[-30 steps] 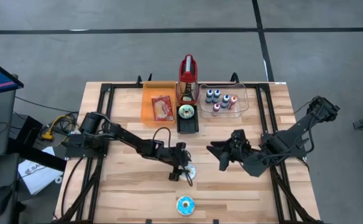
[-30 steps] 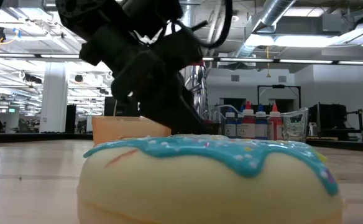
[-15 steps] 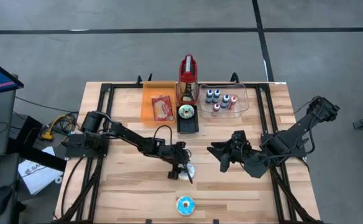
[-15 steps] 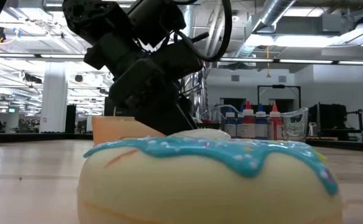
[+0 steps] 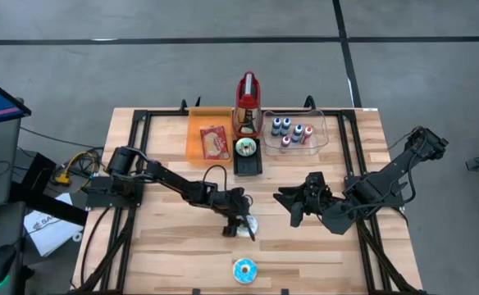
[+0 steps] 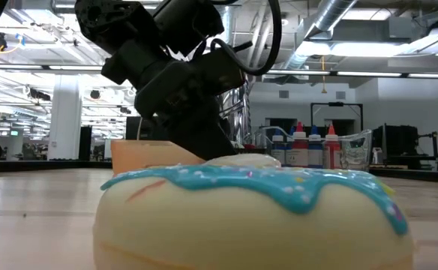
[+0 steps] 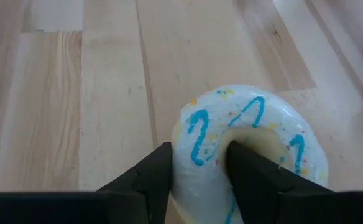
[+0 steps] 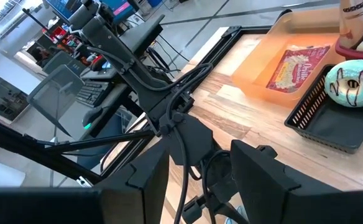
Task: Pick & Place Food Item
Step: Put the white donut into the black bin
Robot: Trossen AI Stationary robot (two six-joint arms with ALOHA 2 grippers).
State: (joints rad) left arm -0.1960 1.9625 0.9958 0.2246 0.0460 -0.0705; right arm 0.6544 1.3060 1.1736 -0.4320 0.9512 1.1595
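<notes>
The left gripper (image 5: 241,227) is down on the wooden desk (image 5: 166,246), toward its middle, with its two dark fingers (image 7: 147,180) set on either side of one wall of a white ring doughnut (image 7: 250,146) with blue squiggles. One finger is outside the ring and the other sits in its hole. Both appear to touch the icing, so the fingers look partly closed on the doughnut, which lies flat on the boards.

The red snack packet (image 5: 214,141) is nowhere near that. It lies flat in a shallow orange tray (image 5: 197,147) at the far side of the desk, well apart from both arms; the right wrist view shows it (image 8: 297,67) face up in the same tray.

Just beside the tray stands a black basket (image 5: 248,164) holding a pale green doughnut (image 5: 245,147), with a red dispenser (image 5: 248,98) behind it and a clear bin of small capped bottles (image 5: 293,131) next along.

A second doughnut, iced in blue (image 5: 244,270), sits near the front edge of the desk and fills the low view (image 6: 249,214).

The right gripper (image 5: 290,206) hangs above the desk's right half, touching nothing, its fingers (image 8: 256,174) apart and empty.
</notes>
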